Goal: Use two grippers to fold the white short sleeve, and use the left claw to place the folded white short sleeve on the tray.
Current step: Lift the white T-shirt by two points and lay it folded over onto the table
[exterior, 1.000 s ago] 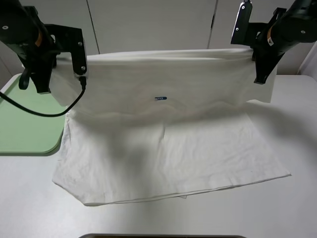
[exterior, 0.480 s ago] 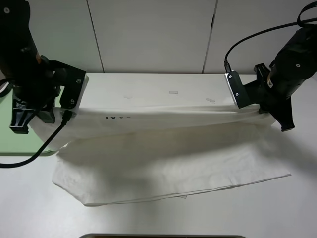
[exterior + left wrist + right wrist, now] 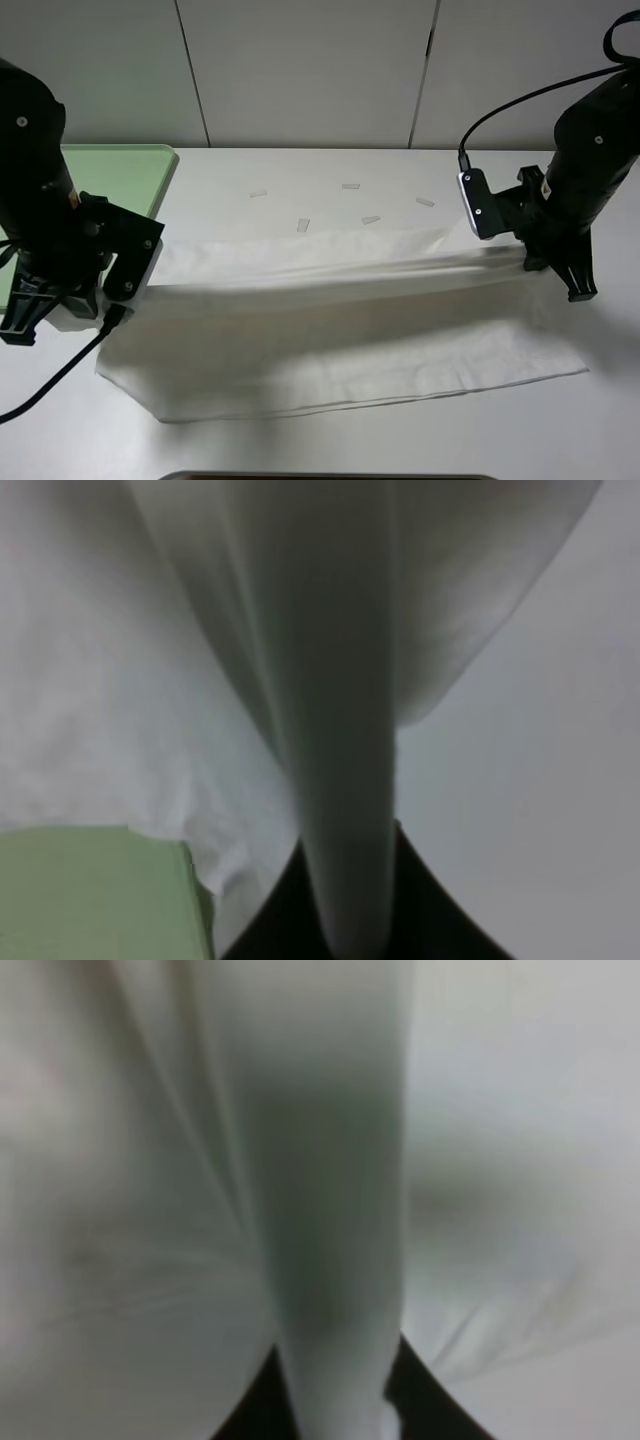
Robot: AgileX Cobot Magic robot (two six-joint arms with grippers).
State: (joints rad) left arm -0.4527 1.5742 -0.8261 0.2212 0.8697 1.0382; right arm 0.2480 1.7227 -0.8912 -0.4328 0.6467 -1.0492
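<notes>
The white short sleeve point(image 3: 340, 320) lies across the table with its far edge lifted and stretched in a taut band between my two grippers. My left gripper point(image 3: 40, 318) is shut on the shirt's left end, low over the table by the shirt's left edge. My right gripper point(image 3: 575, 285) is shut on the right end. In the left wrist view a fold of shirt point(image 3: 345, 780) runs out of the dark jaws point(image 3: 345, 935). The right wrist view shows the same point(image 3: 330, 1260). The pale green tray point(image 3: 135, 170) sits at the far left, partly behind my left arm, and its corner shows in the left wrist view point(image 3: 90, 890).
Several small white tape strips point(image 3: 303, 224) lie on the white table beyond the shirt. A wall of pale cabinet panels point(image 3: 300, 70) stands behind the table. A dark edge point(image 3: 330, 477) shows at the table's front.
Both grippers have come down and forward with the shirt's far edge, from high at the back to low over the lower half. The tray's far corner and the tape strips are uncovered.
</notes>
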